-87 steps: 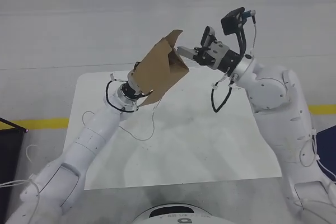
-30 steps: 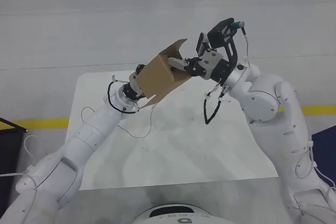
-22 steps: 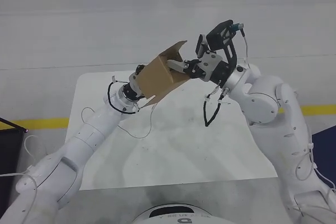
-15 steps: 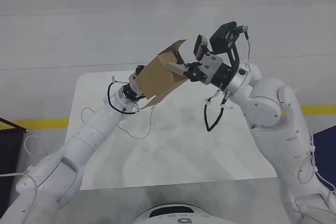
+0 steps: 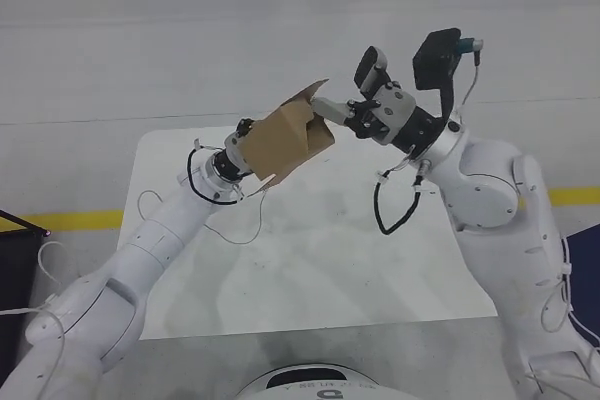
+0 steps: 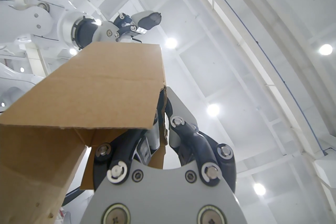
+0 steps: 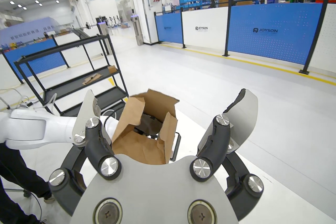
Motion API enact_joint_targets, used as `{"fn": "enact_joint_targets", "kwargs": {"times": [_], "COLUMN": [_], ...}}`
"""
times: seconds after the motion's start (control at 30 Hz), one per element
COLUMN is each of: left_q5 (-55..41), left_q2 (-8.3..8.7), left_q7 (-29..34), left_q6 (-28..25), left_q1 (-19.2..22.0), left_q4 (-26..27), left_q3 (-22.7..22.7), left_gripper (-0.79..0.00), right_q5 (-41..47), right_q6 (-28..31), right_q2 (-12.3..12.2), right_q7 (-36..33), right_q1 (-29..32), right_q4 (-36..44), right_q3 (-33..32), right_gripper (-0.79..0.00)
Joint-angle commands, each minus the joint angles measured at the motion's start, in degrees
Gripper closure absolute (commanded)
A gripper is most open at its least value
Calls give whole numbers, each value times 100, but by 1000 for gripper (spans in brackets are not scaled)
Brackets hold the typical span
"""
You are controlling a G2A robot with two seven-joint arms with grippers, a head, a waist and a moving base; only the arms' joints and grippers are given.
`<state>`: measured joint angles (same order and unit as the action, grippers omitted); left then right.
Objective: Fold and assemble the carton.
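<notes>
A brown cardboard carton (image 5: 285, 140) is held in the air over the far side of the white table (image 5: 330, 270). My left gripper (image 5: 244, 132) is shut on one of its walls. In the left wrist view the fingers (image 6: 181, 114) clamp a cardboard edge, with the carton (image 6: 92, 88) spreading out beyond them. My right gripper (image 5: 348, 88) is open at the carton's far end, one fingertip (image 5: 326, 104) close to the upper flap. From the right wrist the carton (image 7: 136, 146) shows its open mouth with loose flaps, between and beyond the open right gripper (image 7: 168, 104).
The table (image 7: 210, 146) has bare room under and in front of the arms. A black shelf rack (image 7: 78, 72) stands off the table's side, and a person's legs (image 7: 21, 177) are beside it. A dark object (image 5: 0, 270) lies past the table's left edge.
My right gripper has drawn up and back from the carton's mouth and its wrist has turned. The carton stays in the left gripper, shifted slightly.
</notes>
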<state>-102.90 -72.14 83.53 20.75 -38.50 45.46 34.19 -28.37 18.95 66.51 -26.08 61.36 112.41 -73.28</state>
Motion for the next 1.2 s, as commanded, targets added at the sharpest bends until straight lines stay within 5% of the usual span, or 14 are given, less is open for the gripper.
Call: {"fn": "enact_joint_targets", "kwargs": {"times": [0.0, 0.37, 0.47, 0.6, 0.8, 1.17], "left_q5": [267, 1195, 1408, 1554, 1974, 2288], "left_q2": [-15, -144, -148, -146, -111, -121], "left_q7": [244, 447, 447, 447, 447, 447], "left_q6": [-297, -1954, -2129, -2165, -2291, -2387], "left_q1": [70, 243, 257, 250, 250, 135], "left_q4": [-240, -504, -517, -520, -526, -396], "left_q3": [58, 457, 557, 710, 885, 1102], "left_gripper": [0, 0, 0, 0, 0, 0], "right_q5": [517, 1157, 3197, 5935, 7701, 7541], "right_q6": [201, 398, 557, 423, -334, -967], "right_q2": [1, 13, 70, 69, 51, 85], "right_q7": [47, 132, 325, -680, -1893, -2343], "right_q1": [39, 95, 290, 327, 321, 135], "right_q4": [-76, -137, -306, -695, -1183, -1602], "right_q3": [-75, -82, 1, -49, -160, 209], "right_gripper": [-785, -785, -785, -785, -785, -785]}}
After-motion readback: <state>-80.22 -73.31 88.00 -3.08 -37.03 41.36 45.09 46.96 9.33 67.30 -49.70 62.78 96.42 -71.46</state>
